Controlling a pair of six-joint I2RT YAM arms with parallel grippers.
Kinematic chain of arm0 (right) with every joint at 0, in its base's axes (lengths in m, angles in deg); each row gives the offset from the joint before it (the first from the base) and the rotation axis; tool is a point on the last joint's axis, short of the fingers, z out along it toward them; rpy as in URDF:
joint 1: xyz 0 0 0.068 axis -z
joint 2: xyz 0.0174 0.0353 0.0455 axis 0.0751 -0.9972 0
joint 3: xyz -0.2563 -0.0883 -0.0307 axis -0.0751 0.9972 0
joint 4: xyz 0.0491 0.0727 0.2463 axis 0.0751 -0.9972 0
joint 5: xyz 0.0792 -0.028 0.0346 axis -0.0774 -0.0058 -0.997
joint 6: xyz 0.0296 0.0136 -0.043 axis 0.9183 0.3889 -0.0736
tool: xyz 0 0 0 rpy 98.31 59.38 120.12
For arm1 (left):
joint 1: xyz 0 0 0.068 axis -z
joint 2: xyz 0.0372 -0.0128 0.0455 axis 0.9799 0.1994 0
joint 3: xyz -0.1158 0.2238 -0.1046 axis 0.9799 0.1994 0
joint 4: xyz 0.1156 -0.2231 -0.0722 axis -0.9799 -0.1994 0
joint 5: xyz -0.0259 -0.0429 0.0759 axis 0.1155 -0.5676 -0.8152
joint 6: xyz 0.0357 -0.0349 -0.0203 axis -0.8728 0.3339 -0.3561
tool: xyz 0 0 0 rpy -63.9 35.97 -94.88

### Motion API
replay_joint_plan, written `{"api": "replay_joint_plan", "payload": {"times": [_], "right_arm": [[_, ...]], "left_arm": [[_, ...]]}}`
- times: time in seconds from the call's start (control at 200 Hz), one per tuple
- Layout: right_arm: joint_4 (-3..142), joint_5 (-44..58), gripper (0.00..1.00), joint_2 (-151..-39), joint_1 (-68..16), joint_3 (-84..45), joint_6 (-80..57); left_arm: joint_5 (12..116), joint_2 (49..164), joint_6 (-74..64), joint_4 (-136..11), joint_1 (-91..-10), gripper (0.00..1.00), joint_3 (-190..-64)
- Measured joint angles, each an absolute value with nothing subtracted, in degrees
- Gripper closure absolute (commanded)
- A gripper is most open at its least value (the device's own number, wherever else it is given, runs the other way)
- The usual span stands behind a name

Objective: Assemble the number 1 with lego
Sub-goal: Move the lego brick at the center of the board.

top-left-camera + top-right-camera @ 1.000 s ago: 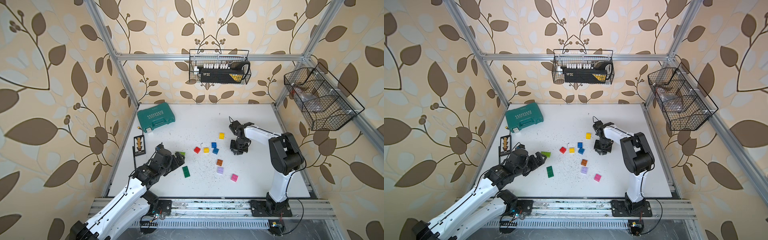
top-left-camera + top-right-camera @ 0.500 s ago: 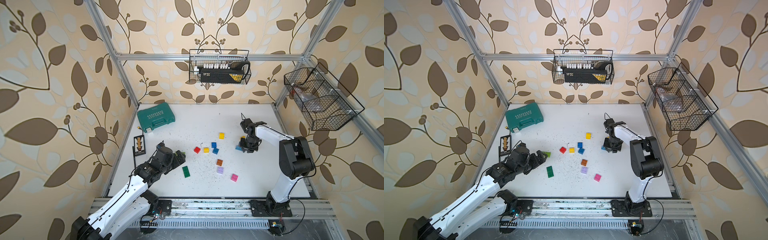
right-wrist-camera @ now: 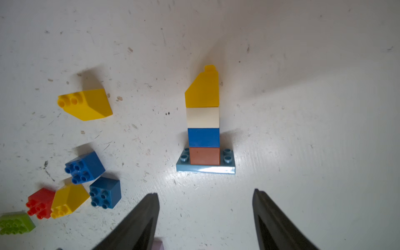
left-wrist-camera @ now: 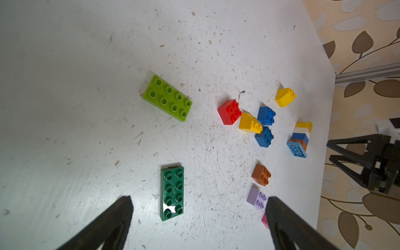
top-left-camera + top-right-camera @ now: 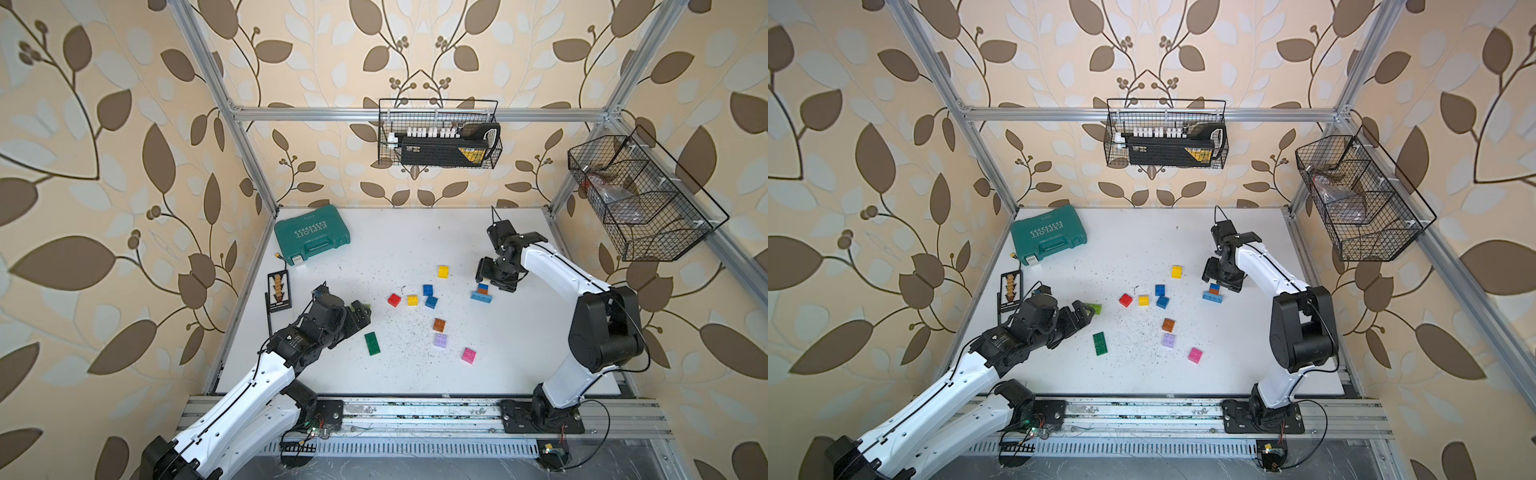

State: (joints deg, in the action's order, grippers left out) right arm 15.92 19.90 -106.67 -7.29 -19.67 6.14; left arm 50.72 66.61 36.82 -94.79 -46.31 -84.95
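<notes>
Top views: teal tool case (image 5: 311,240), lid reads "EXPLOIT", sits far left on the table (image 5: 415,245). Back-wall wire basket (image 5: 439,135) holds a black-yellow box + a row of white bits. Side wire basket (image 5: 636,199) holds a clear bag, contents unclear. 10 loose mid-table: 2 yellow bricks (image 5: 443,272), 2 blue bricks (image 5: 427,289), 1 each red brick (image 5: 394,299), brown brick (image 5: 439,324), lilac brick (image 5: 441,340), pink brick (image 5: 468,355), dark-green 2x4 brick (image 5: 372,344), lime 2x4 brick (image 5: 1094,308).

Left wrist: left gripper (image 4: 199,207) spread wide, empty. The dark-green 2x4 brick shows between its fingers, untouched.

Right wrist: right gripper (image 3: 205,216) parted, holding nothing. 5-brick stack (image 3: 203,121) lies just beyond its tips: light-blue plate, brown, blue, white, yellow slope.
</notes>
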Motion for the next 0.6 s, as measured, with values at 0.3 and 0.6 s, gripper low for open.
{"api": "replay_joint_plan", "payload": {"times": [0.3, 0.6], "right_arm": [[16.9, 19.7, 0.35, -114.1, -7.3, -20.5, 7.8], [17.9, 19.9, 0.62, -117.9, -7.4, -22.1, 7.2]], "left_arm": [[50.9, 66.4, 36.7, -94.5, -46.3, 0.01, -84.9], [51.1, 66.4, 36.5, -93.9, -46.3, 0.01, -84.9]]}}
